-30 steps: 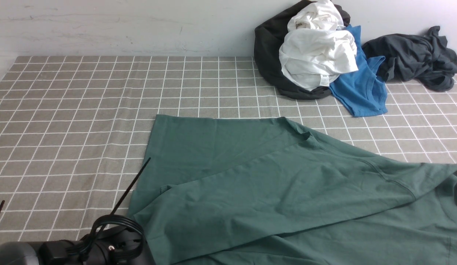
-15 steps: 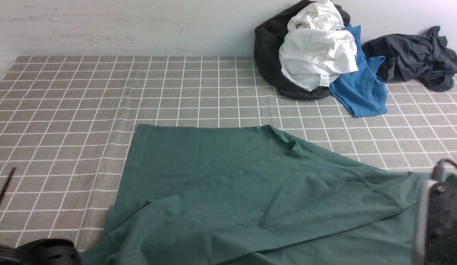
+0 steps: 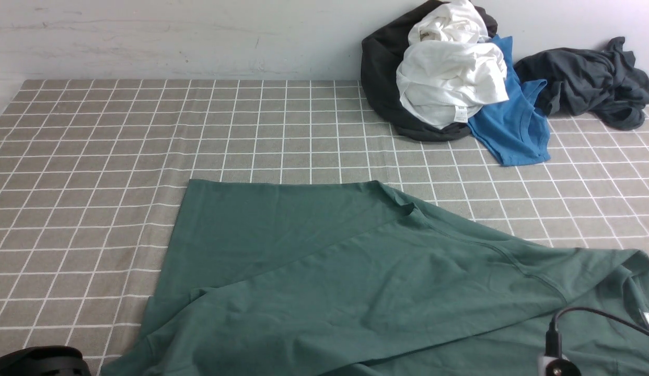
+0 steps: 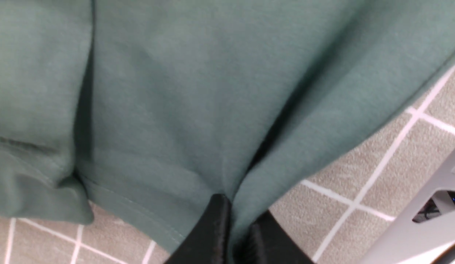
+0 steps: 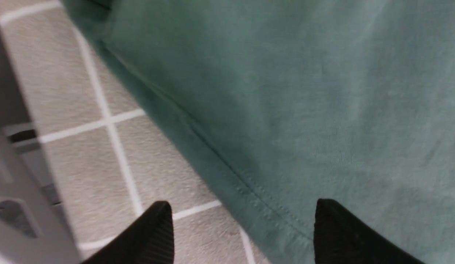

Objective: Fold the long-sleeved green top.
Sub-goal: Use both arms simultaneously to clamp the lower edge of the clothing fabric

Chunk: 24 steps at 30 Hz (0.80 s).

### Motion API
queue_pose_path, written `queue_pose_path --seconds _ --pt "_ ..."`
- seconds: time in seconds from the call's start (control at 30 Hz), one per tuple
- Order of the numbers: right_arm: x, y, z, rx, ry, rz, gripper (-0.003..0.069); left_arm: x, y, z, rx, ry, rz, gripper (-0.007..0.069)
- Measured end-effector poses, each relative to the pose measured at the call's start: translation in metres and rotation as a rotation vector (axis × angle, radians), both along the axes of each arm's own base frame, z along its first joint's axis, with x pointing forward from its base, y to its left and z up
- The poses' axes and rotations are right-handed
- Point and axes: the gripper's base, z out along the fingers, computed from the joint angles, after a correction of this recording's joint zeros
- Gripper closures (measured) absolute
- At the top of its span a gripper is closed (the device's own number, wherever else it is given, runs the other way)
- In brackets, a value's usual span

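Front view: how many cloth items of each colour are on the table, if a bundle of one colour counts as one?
green top: 1
white bundle: 1
black garment: 1
blue garment: 1
dark grey garment: 1
Total: 5

The green top [image 3: 324,282] cut off at the front view's bottom edge, left arm [image 3: 39,361] only a corner sliver

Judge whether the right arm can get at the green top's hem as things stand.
Probably yes. The right gripper is open, and the stitched hem of the green long-sleeved top runs between its fingertips with nothing in the way.
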Motion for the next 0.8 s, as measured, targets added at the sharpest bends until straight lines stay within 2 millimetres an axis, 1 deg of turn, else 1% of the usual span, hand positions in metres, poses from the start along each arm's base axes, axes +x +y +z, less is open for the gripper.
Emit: queue_pose_path --seconds 0.13,0.3,0.43,0.6,0.63,0.7,0.77,0.8 --pt "-0.002 -0.007 -0.012 -0.035 -0.069 0.065 0.0182 0.0 0.0 0.0 0.002 -0.005 -0.006 0.0612" --pt "0.002 -0.008 -0.012 -0.056 -0.135 0.12 0.02 0.001 0.0 0.0 0.003 -0.012 -0.012 0.0612" --pt "0.004 -0.007 -0.016 -0.075 -0.123 0.13 0.023 0.001 0.0 0.0 0.003 -0.012 -0.012 0.0612" --pt "0.012 -0.002 -0.017 -0.099 -0.113 0.142 0.0291 0.001 0.0 0.0 0.003 -0.012 -0.012 0.0612" --pt "0.012 -0.003 -0.017 -0.099 -0.112 0.14 0.0293 0.001 0.0 0.0 0.003 -0.012 -0.012 0.0612" --pt "0.014 -0.001 -0.015 -0.107 -0.099 0.122 0.0335 0.001 0.0 0.0 0.003 -0.012 -0.012 0.0612" --pt "0.016 0.0 -0.014 -0.112 -0.091 0.111 0.0361 0.001 0.0 0.0 0.003 -0.012 -0.012 0.0612" --pt "0.018 0.001 -0.012 -0.127 -0.087 0.11 0.0405 0.001 0.0 0.0 0.003 -0.012 -0.012 0.0612"
